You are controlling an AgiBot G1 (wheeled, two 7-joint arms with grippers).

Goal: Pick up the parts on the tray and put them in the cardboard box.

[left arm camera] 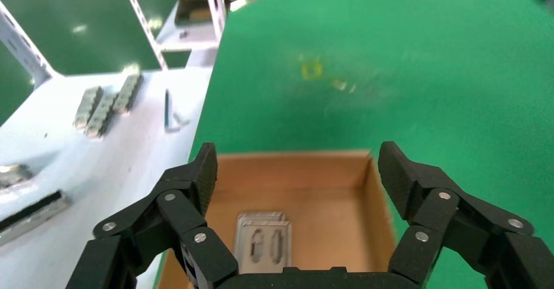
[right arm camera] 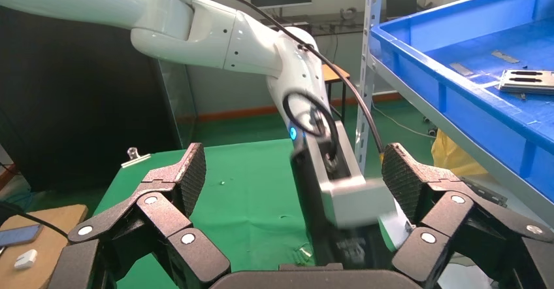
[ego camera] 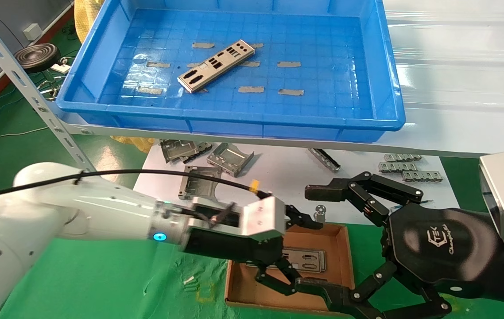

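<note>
One silver-grey part (ego camera: 216, 65) lies at an angle on the grid floor of the blue tray (ego camera: 243, 122), on the raised shelf. The cardboard box (ego camera: 343, 252) sits on the green mat below, with parts (ego camera: 306, 260) stacked flat inside. My left gripper (ego camera: 298, 251) hangs open over the box with nothing between its fingers. In the left wrist view the left gripper (left arm camera: 297, 171) frames the box (left arm camera: 372, 197) and the stacked parts (left arm camera: 261, 240). My right gripper (ego camera: 315, 240) stands wide open beside the box, empty. The right wrist view shows the right gripper (right arm camera: 294, 171), the tray (right arm camera: 451, 86) and the part (right arm camera: 526, 80).
Bent grey brackets (ego camera: 230, 157) and linked metal strips (ego camera: 405, 170) lie on the white table under the shelf. Grey tape strips (ego camera: 289, 64) dot the tray floor. A perforated shelf upright (ego camera: 26, 84) slants at the left. The left arm (right arm camera: 326, 171) crosses in front of the right gripper.
</note>
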